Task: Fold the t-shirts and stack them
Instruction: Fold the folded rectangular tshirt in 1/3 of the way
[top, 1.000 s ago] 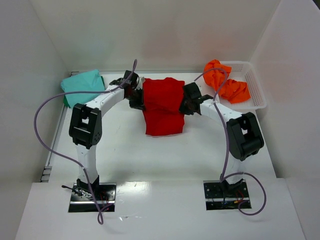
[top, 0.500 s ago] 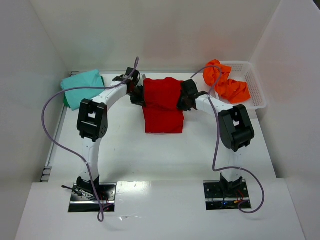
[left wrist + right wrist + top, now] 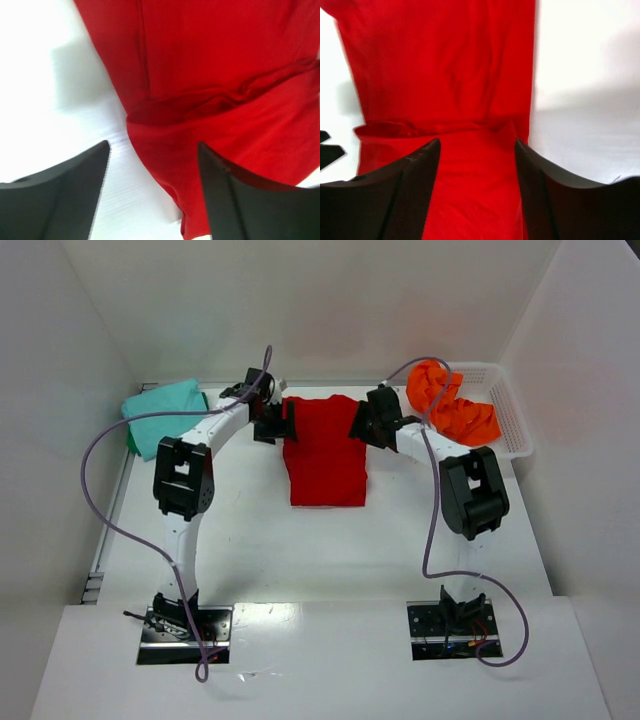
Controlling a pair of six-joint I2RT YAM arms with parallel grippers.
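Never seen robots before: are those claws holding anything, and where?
Nothing is held: the left gripper and right gripper stand open at the red t-shirt's far corners.

Central t-shirt [image 3: 325, 455] lies mid-table, second t-shirt [image 3: 165, 415] at its left, third t-shirt [image 3: 455, 410] in the right-hand basket [image 3: 512, 420].

White mesh basket [image 3: 512, 410] sits at the table's [image 3: 330, 540] far right.

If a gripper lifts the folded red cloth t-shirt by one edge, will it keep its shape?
Probably not: the red cloth t-shirt shows soft wrinkles, so it would likely droop and unfold. Lying flat and thin, it seems light and may slide if pushed.
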